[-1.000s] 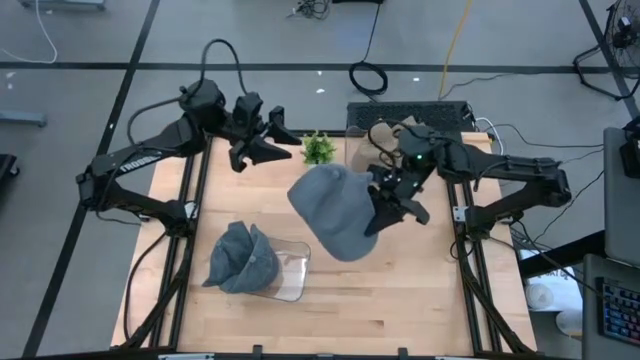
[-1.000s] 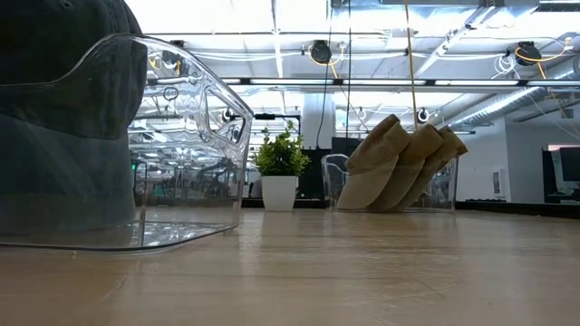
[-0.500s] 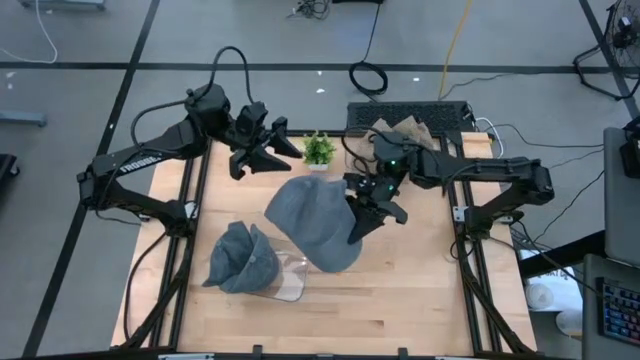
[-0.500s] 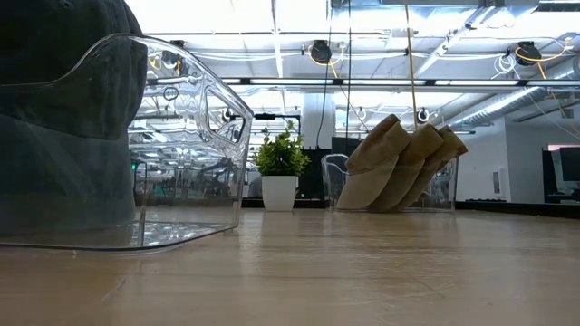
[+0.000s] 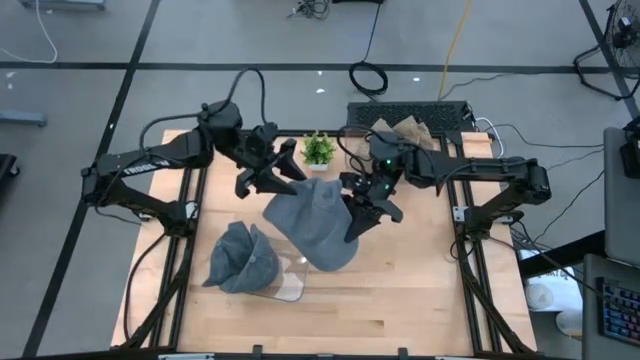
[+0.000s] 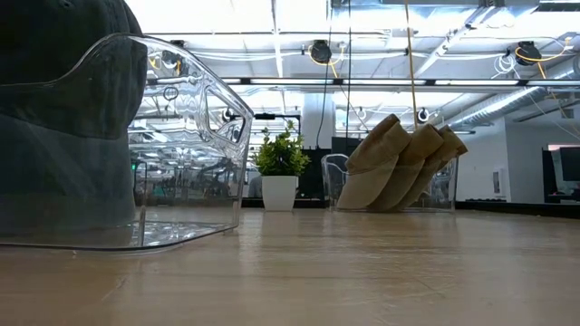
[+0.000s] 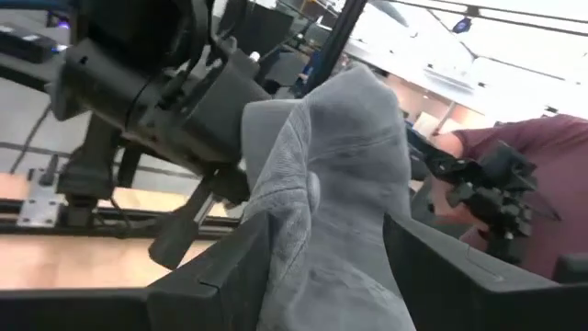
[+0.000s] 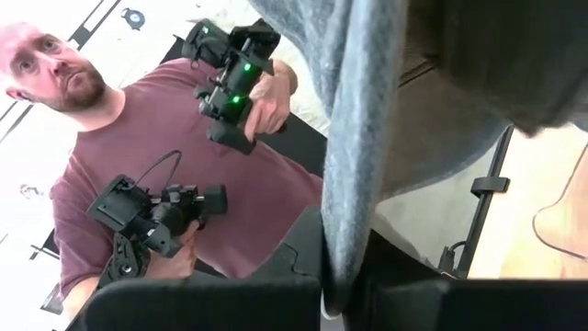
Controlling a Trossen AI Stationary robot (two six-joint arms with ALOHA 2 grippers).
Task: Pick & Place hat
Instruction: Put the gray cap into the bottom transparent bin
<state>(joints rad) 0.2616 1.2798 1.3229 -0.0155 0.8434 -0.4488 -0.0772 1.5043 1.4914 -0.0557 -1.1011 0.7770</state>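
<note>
Moved in since a second ago: left gripper (image 5: 283, 172), from just left of the potted plant to the upper rim of the soft grey fabric hat (image 5: 312, 222), dark fingers (image 7: 220, 276) part open astride a fold of cloth, not yet closed on it. Shifted too: the hat itself, carried leftward toward mid-table and hanging above the pale wooden tabletop (image 5: 420, 290), pinched at its right edge by the fully closed right gripper (image 5: 357, 208).

Nearest the camera side, clear plastic bin (image 5: 285, 272) at front left, already holding a second dark grey hat (image 5: 240, 260). Farther back, small green potted plant (image 5: 319, 148) and a stack of tan caps (image 5: 405, 130) in another clear holder at the far edge. At the table's near side, a person in a maroon shirt (image 8: 175, 156) gripping handheld controllers.

Likely risks: only limp cloth held at one thin edge, so slipping free on a fast swing; left fingers closing on too little fabric; drooping brim catching the bin wall and landing half outside.
</note>
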